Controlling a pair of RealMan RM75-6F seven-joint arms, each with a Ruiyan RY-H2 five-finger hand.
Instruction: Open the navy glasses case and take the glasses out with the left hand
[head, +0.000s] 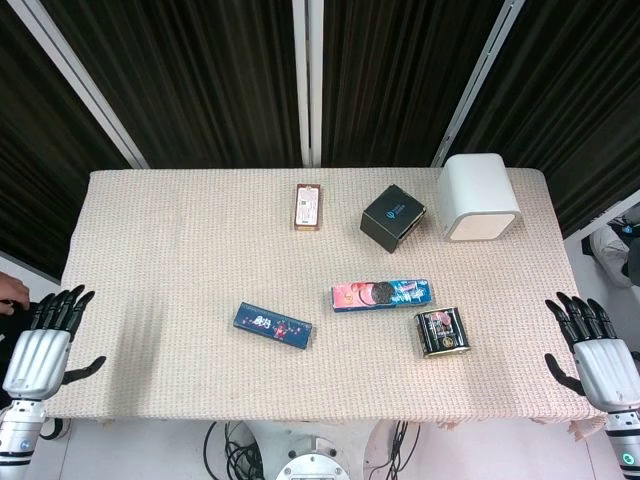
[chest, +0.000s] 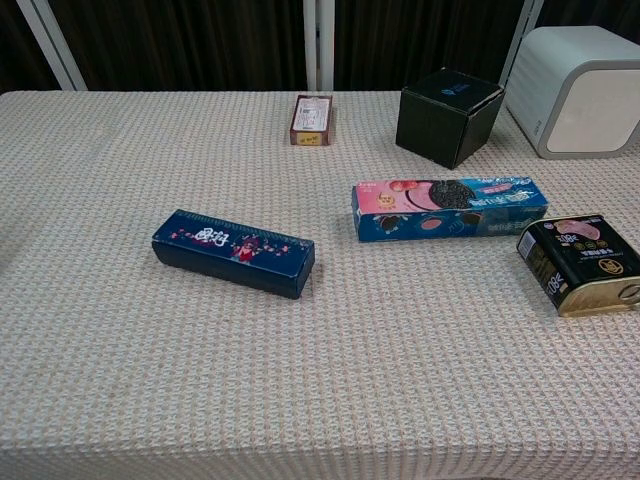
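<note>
Left hand (head: 42, 345) has a ribbed silver-white back and black fingers. Right hand (head: 598, 352) looks the same. Both wrists are silver.

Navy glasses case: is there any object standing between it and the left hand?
Nothing visible does. The left hand is open at the table's left edge, and only bare tablecloth lies between it and the navy glasses case. The other items sit farther right.

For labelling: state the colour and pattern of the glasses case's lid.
Navy glasses case: lid has small pink-and-white printed figures; clearest in chest view.

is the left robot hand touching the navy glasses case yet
Apart. The head view shows the left robot hand off the table's left edge, bare cloth between it and the navy glasses case.
</note>
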